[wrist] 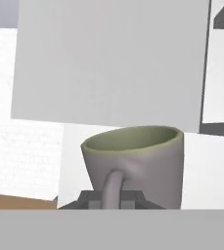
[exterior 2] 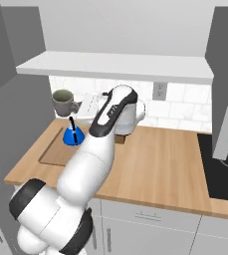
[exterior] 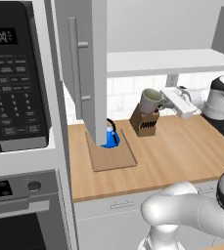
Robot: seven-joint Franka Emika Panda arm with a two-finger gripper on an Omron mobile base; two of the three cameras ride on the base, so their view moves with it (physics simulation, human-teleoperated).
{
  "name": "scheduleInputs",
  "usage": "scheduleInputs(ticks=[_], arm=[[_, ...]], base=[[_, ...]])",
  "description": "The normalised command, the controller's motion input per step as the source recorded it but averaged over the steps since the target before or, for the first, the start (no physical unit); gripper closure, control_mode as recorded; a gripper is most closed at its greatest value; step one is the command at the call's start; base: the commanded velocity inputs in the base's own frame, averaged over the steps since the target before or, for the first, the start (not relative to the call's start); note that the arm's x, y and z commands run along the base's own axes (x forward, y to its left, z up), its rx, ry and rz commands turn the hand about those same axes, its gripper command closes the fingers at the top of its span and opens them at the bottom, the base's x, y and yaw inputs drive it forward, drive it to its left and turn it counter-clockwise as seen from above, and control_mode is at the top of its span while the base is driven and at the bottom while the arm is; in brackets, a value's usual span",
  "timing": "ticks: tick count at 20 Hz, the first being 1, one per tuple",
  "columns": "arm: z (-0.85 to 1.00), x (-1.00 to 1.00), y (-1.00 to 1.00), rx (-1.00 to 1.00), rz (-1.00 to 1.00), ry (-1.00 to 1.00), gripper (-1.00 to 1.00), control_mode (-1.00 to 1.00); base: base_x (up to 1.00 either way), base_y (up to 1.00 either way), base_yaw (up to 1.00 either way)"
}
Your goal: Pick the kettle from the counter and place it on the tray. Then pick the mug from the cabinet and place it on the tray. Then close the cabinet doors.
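Grey cabinet (exterior: 167, 61) up top, white shelf inside, both cabinet doors (exterior: 86, 63) swung open; the left panel hangs in front of the tray area in the left base view, long silver bar handle (exterior: 74, 66) facing the camera. Black microwave and oven column (exterior: 15, 122) stands at the counter's left end. Light wood counter (exterior 2: 155, 164) runs along the tiled wall, black cooktop (exterior 2: 222, 164) at its right end. White arm (exterior 2: 93, 154) reaches up and left across it. Wooden tray (exterior: 114, 157) lies flat near the counter's back-left corner. Brown knife block (exterior: 145, 122) sits near the back edge, just right of the tray. Blue kettle (exterior 2: 71, 134) stands on the tray's back part, black handle up. Grey-green mug (exterior: 151, 100) is in the air, below the shelf, above the knife block, upright and a little tilted. Gripper (wrist: 112, 197) is pinching the mug's handle, fingers (wrist: 86, 199) pressed on either side of it in the hand view.
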Motion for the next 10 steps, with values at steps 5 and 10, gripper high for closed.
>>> scheduleInputs(ticks=[5,10], arm=[[-0.60,-0.25,0.35,-0.08,0.12,-0.01,1.00,-1.00],[-0.58,-0.32,0.29,-0.14,-0.01,-0.04,1.00,-1.00]], base=[[0.00,0.00,0.00],[0.00,0.00,0.00]])
